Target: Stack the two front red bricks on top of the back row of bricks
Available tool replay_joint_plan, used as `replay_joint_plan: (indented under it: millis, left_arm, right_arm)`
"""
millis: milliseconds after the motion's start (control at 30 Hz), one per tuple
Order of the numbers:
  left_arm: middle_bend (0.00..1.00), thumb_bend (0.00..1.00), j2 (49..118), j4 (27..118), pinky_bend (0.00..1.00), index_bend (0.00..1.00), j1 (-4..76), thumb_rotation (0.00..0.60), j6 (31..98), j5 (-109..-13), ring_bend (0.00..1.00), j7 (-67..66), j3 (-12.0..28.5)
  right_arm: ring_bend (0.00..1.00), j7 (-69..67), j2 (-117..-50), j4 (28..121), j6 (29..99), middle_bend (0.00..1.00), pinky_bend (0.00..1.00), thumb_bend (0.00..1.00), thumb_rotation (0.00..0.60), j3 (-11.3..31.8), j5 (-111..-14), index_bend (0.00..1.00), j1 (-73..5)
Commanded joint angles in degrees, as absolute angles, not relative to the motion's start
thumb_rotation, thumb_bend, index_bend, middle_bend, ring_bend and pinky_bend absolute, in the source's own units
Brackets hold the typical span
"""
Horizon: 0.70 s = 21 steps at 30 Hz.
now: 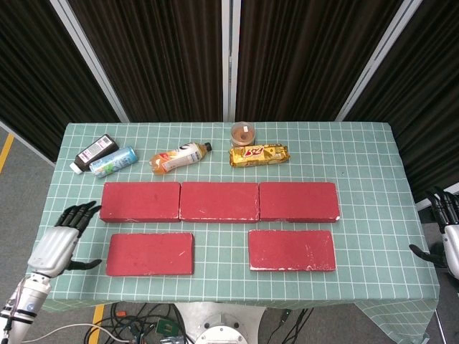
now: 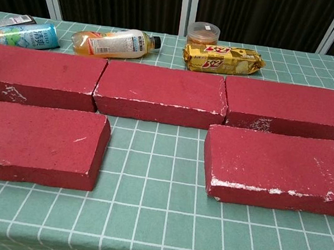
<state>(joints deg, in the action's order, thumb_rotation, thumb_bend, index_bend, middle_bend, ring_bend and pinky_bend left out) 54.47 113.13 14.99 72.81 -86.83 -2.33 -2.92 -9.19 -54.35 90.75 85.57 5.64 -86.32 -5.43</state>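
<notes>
A: Where are the bricks rn?

B: All flat on the table (image 1: 366, 154), green grid cloth. Back row (image 1: 219, 201) = three red bricks end to end, touching or nearly so. In front of it, two more: front left brick (image 1: 150, 254) and front right brick (image 1: 292, 249), each w/ a narrow strip of cloth between it and the row. Wide gap between the two front ones. Nothing stacked yet.

A: Hands?

B: Left hand (image 1: 59, 245) is at the table's left edge, just beside the front left brick but not touching it. Fingers (image 1: 77, 215) spread and pointing toward the back, thumb out to the side, holding nothing. Right hand (image 1: 446, 236) is off the right edge of the table, partly cut by the frame, well apart from the front right brick. Its fingers look apart too, nothing in them. Neither hand shows in the chest view.

A: Other stuff?

B: Behind the row: dark bottle (image 1: 95, 153) and a blue can (image 1: 113, 161) lying at back left, an orange drink bottle (image 1: 178, 157) on its side nearer the middle, then a yellow snack pack (image 1: 258, 154) w/ a small round tub (image 1: 243, 132) right behind it. Chest view shows white scuffs along the bricks' front edges.
</notes>
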Motion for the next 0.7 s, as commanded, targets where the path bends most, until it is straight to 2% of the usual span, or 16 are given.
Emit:
replay_joint_plan:
  millis: [33,233,400,700]
  left_arm:
    - [0.00,0.00,54.6,116.2,0.00,0.00,17.1,0.600,69.6,-93.0,0.00,-2.1,-4.7]
    - [0.00,0.00,59.7,117.4,0.00,0.00,19.9,0.600,64.9,-96.5,0.00,-2.7,-5.0]
    - [0.00,0.00,63.1,118.5,0.00,0.00,23.3,0.600,58.6,-92.5,0.00,-6.8,-3.6]
    - [0.00,0.00,67.7,120.8,0.00,0.00,26.7,0.600,54.0,-80.9,0.00,-17.6,-0.8]
  right_arm:
    - [0.00,-9.2,-53.7,91.6,85.7,0.00,0.00,0.00,0.600,5.8,-86.1,0.00,-5.3]
    - [0.00,-9.6,-53.0,91.6,85.3,0.00,0.00,0.00,0.600,6.0,-85.7,0.00,-5.4]
    - [0.00,-10.5,-53.0,91.3,84.8,0.00,0.00,0.00,0.600,6.4,-85.5,0.00,-6.0]
    - [0.00,-12.5,-53.6,89.2,84.3,0.00,0.00,0.00,0.600,6.5,-85.2,0.00,-6.2]
